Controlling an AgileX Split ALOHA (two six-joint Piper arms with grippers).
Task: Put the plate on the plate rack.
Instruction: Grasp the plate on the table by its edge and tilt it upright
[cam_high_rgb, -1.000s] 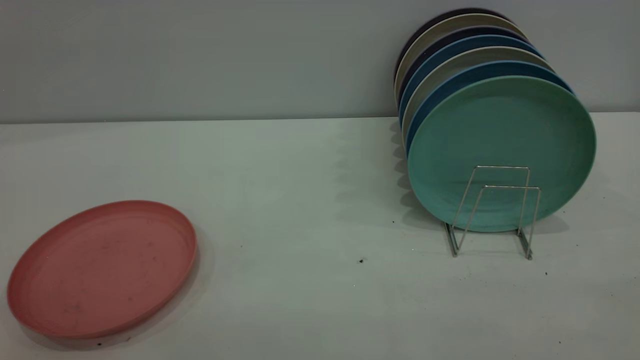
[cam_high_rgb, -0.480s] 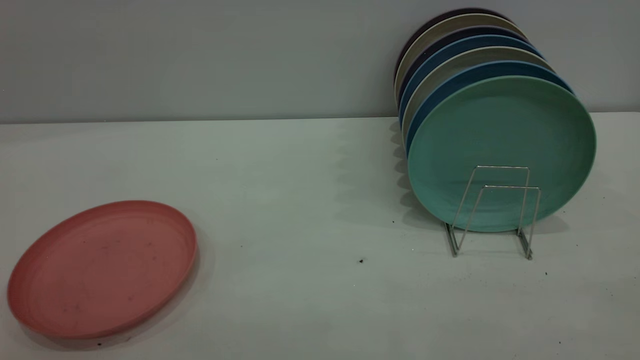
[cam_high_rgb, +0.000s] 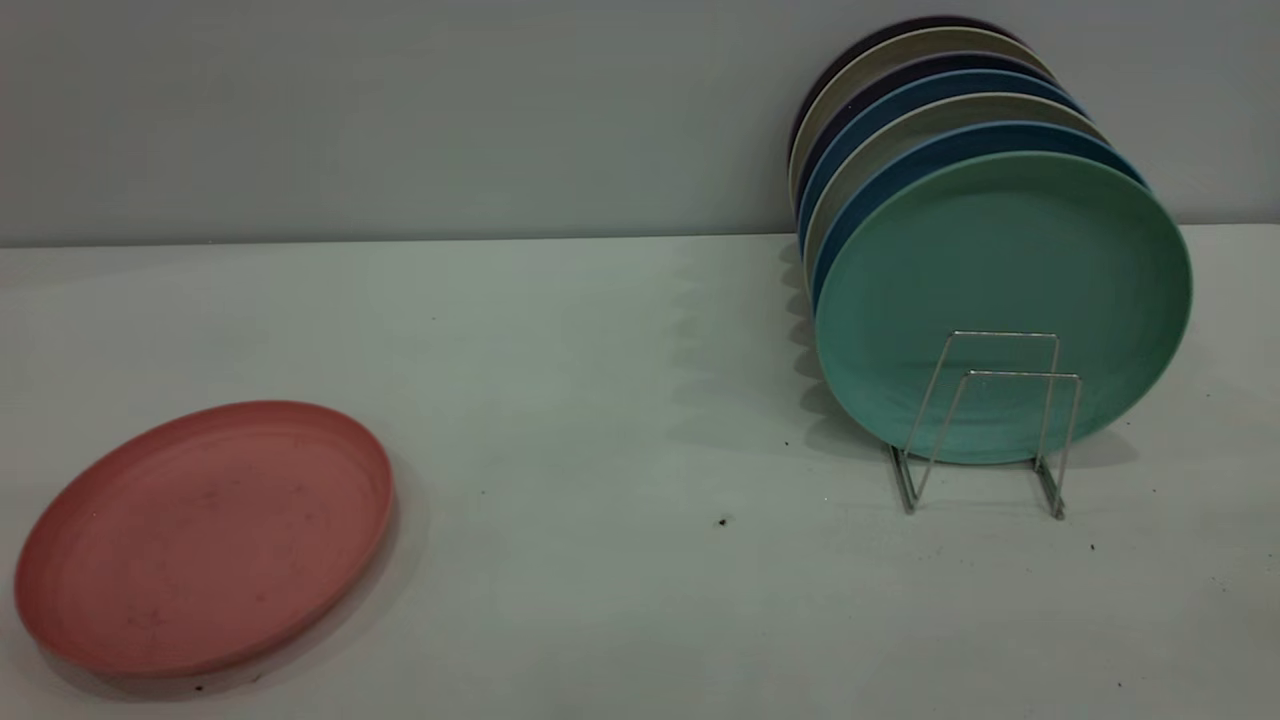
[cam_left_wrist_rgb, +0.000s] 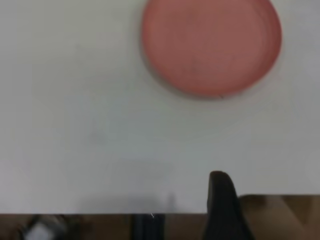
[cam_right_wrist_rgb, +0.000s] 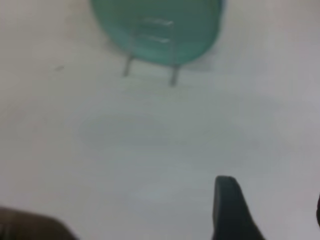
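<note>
The salmon-pink plate (cam_high_rgb: 205, 535) lies flat on the white table at the front left; it also shows in the left wrist view (cam_left_wrist_rgb: 211, 45). The silver wire plate rack (cam_high_rgb: 1020, 375) stands at the right, with two bare loops at its front; it also shows in the right wrist view (cam_right_wrist_rgb: 150, 37). Neither arm appears in the exterior view. My left gripper (cam_left_wrist_rgb: 272, 192) hovers near the table's edge, well away from the plate, open and empty. My right gripper (cam_right_wrist_rgb: 272, 197) hovers over bare table, short of the rack, open and empty.
A teal-green plate (cam_high_rgb: 1000, 260) stands upright in the rack, with several blue, beige and dark plates lined up behind it towards the grey wall (cam_high_rgb: 400, 110). Small dark specks (cam_high_rgb: 722, 521) dot the table.
</note>
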